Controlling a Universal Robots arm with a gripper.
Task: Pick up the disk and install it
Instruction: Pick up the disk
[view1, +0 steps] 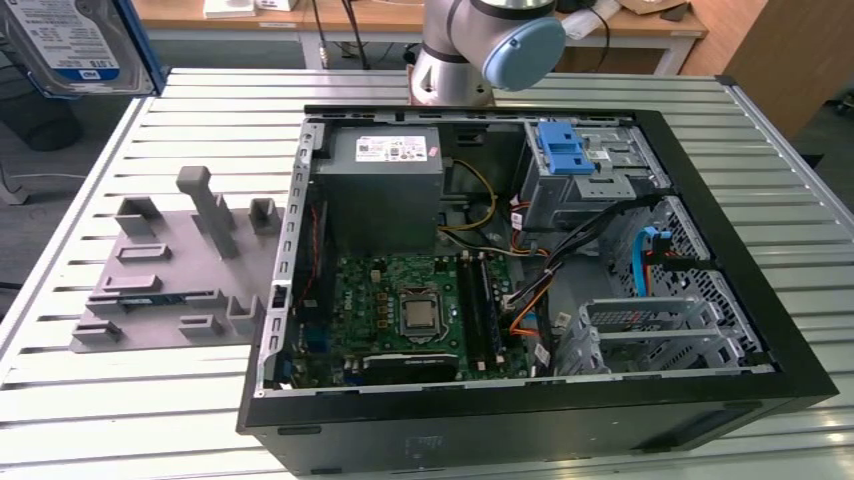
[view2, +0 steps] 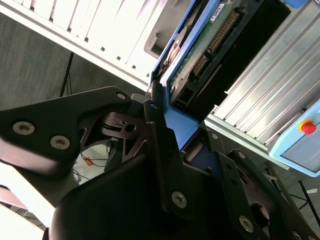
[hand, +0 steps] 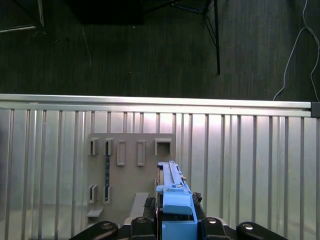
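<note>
Exterior view: high, off the arm, looking steeply down on the open computer case (view1: 534, 440) and slatted surface (view1: 134, 420).
First wrist view: well above the surface, facing down past the claw (hand: 173, 207) onto the grey fixture plate (hand: 130, 170).
Second wrist view: tight against the claw, looking along the disk (view2: 200, 50).
Shared: grey fixture plate, in exterior and first wrist views.

Plastic-framed disk (view1: 70, 42), ribbed shiny metal table (view1: 200, 115)
</note>
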